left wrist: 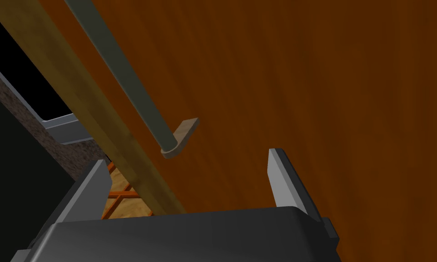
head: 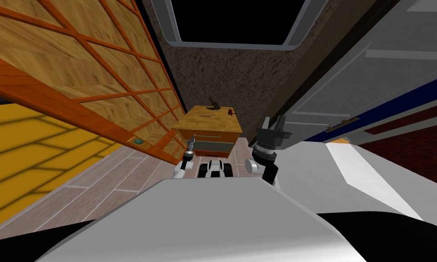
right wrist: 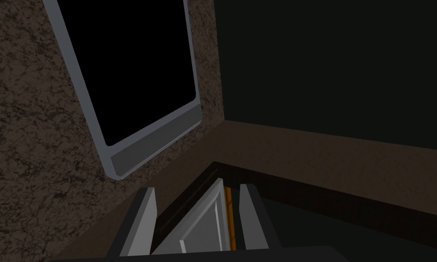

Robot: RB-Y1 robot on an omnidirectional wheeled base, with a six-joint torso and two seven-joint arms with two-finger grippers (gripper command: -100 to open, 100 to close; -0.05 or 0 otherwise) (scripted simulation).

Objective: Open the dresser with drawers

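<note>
The dresser (head: 207, 122) stands ahead against the wall, with a light wooden top and a mostly orange-brown front. My left gripper (head: 191, 144) is at its front left corner. In the left wrist view it (left wrist: 188, 182) stands open, close to an orange-brown wooden face. A long grey-green bar handle (left wrist: 122, 77) ends on a tan bracket (left wrist: 185, 131) just ahead of the fingers (left wrist: 281, 182), between their lines and not touched. My right gripper (head: 274, 123) is raised to the right of the dresser, its fingers (right wrist: 142, 223) apart with nothing between them.
A large wooden lattice panel (head: 99, 68) leans in on the left, close to the left arm. A white door (head: 349, 86) with a lever handle (head: 342, 123) is on the right. Small dark objects (head: 214, 106) lie on the dresser top. The floor (head: 117, 177) is tiled.
</note>
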